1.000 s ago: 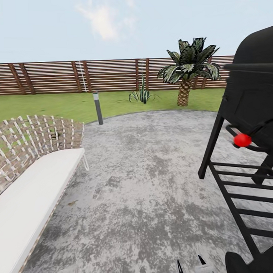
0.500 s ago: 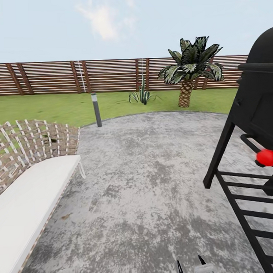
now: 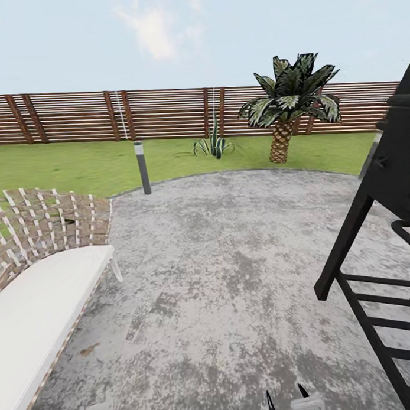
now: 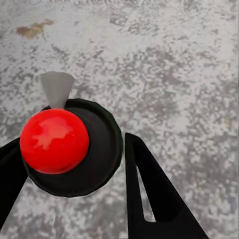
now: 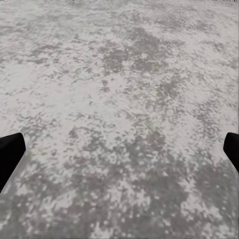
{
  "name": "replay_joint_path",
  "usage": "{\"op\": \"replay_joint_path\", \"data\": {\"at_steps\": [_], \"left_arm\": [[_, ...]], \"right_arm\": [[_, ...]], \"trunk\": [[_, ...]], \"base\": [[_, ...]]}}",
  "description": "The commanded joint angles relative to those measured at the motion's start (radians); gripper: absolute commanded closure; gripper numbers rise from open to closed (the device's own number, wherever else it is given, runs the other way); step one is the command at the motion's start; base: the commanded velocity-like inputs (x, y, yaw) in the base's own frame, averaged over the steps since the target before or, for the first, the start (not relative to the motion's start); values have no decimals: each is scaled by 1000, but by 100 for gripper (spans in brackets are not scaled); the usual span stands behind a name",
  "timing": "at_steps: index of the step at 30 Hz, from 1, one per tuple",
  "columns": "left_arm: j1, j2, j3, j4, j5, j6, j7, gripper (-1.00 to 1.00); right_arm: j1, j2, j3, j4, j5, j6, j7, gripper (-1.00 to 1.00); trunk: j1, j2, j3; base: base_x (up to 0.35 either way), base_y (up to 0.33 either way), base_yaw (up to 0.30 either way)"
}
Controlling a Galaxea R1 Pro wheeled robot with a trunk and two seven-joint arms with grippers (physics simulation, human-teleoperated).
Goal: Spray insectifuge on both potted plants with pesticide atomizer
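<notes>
Outdoors, the head view looked across a grey round patio (image 3: 231, 275) toward a green lawn (image 3: 67, 165) backed by a brown slatted fence (image 3: 166, 113) under a pale sky. A palm (image 3: 289, 101) stood on the grass just beyond the patio's far edge, with a spiky plant (image 3: 213, 144) on the lawn to its left and a grey bollard (image 3: 142, 167) at the patio's rim farther left. A woven lounger (image 3: 46, 219) with a white cushion (image 3: 40, 314) sat at the left of the patio, and a black grill (image 3: 377, 240) on a slatted stand stood at the right. The tips of both arms just showed at the head view's bottom edge. In the left wrist view, the left tool (image 4: 74, 194) hung over the patio with its dark fingers (image 4: 149, 194) closed on the atomizer, a round black part topped by a red ball (image 4: 54, 141). In the right wrist view, the right tool (image 5: 119, 149) faced bare mottled paving, its fingers (image 5: 10, 154) wide apart at opposite edges and grasping nothing. The potted plants could not be made out in these frames.
</notes>
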Motion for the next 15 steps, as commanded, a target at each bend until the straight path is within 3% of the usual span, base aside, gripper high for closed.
{"op": "replay_joint_path", "data": {"at_steps": [1, 15], "left_arm": [[-1, 0, 8, 1, -10, -4, 2, 100], [0, 0, 8, 1, -10, -4, 2, 100]], "right_arm": [[-1, 0, 2, 1, 8, -1, -11, -100], [-1, 0, 3, 1, 8, -1, -11, -100]], "trunk": [[0, 0, -1], [0, 0, -1]], "base": [[340, 0, 0], [340, 0, 0]]}}
